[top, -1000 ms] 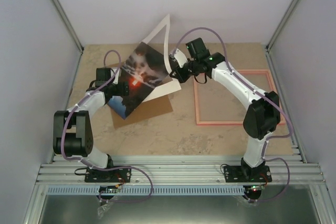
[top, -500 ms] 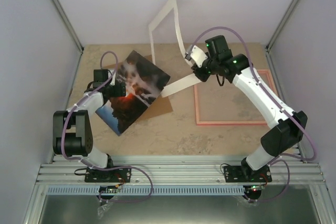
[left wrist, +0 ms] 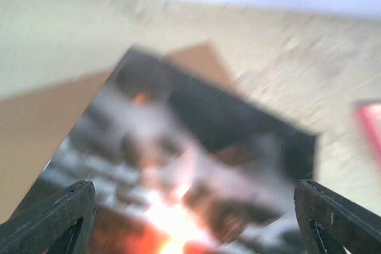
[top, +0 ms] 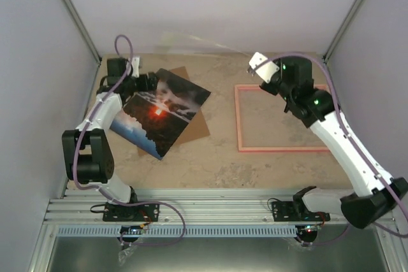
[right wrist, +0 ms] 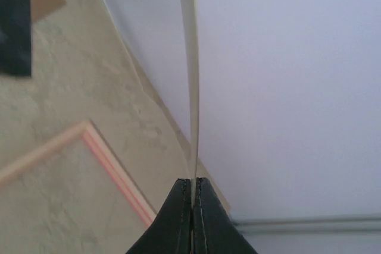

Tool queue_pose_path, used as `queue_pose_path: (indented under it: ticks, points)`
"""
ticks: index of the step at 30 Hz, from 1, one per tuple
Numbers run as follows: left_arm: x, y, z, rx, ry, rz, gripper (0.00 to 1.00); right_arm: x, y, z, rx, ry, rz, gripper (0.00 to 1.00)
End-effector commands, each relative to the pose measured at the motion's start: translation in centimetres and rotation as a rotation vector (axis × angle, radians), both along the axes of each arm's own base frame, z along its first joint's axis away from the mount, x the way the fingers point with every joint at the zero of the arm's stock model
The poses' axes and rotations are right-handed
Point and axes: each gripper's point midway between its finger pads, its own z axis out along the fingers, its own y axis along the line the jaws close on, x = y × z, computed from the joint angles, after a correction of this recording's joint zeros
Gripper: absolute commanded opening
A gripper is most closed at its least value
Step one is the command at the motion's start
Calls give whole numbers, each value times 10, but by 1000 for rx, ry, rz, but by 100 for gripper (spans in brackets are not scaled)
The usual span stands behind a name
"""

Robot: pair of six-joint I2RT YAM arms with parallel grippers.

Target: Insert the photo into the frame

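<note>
Two grippers: the left gripper [left wrist: 193, 188], jaws apart, hovers at the photo [top: 162, 111] lying left of the frame [top: 239, 119]; the right gripper [right wrist: 192, 182] clamps the mat [right wrist: 190, 57]. We judge photo pickup comes next.

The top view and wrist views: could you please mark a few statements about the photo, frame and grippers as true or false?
1. The photo lies inside the frame. False: it lies on the brown board, left of the frame and apart from it.
2. The right gripper is shut on the white mat. True.
3. The left gripper is shut on the photo. False: its jaws stand wide open.
4. The frame lies flat on the table with nothing in it. True.
</note>
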Motion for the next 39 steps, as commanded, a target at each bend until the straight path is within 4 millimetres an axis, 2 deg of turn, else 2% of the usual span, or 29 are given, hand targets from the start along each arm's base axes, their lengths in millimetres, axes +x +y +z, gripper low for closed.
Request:
queue_pose_path:
  ticks: [1,3,7,9,13,18,22,25,31,33,39]
  points:
    - [6,-44,55,-284,-43,-150,93,-5,-28,-43,-195,-65,-64,0]
    - [3,-49,52,-378,-5,-158,92,-18,-32,-72,-243,-61,-43,0]
    - [-14,-44,6,-524,135,-101,90,-49,-38,-132,-323,-8,23,0]
    - [-24,-46,-12,-546,183,-98,89,-65,-37,-154,-338,27,75,1]
    - [-46,-58,-29,-626,258,-134,89,-96,-28,-194,-370,86,202,0]
    - [-64,-63,-59,-685,385,-113,88,-109,-29,-239,-408,162,232,0]
    - [-85,-70,-80,-707,501,-97,86,-106,-28,-247,-396,206,211,1]
    - [-101,-76,-88,-736,553,-101,85,-103,-26,-250,-400,213,209,1]
    - [-110,-101,-92,-743,587,-172,83,-107,-23,-258,-392,245,227,0]
    - [-114,-117,-90,-743,597,-221,81,-107,-22,-260,-397,249,231,1]
    - [-118,-133,-84,-809,602,-283,71,-109,-21,-266,-400,271,240,1]
